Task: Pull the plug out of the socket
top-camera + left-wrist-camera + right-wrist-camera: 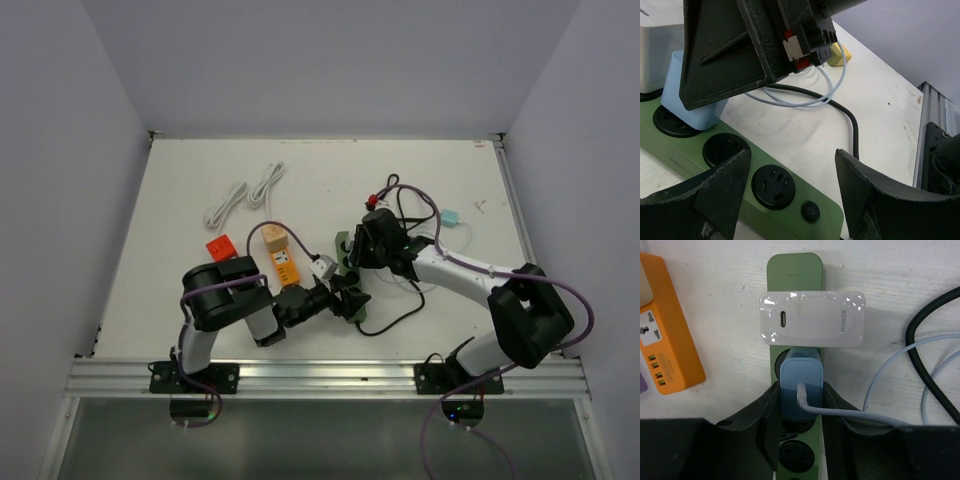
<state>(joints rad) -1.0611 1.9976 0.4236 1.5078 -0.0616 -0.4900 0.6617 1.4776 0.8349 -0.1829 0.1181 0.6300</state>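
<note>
Right claw (800,390) is clenched on the pale blue plastic plug (801,372), ready to yank. Left claw (790,167) hangs released, straddling the green plastic power strip (790,212), presumably to pin it.

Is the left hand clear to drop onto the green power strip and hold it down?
Probably yes. The left hand hangs open over the power strip at its switch end with nothing between; the right hand grips the blue plug farther along.

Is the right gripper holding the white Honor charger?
No, the right gripper is shut on the blue plug beside the white Honor charger on the green power strip.
</note>
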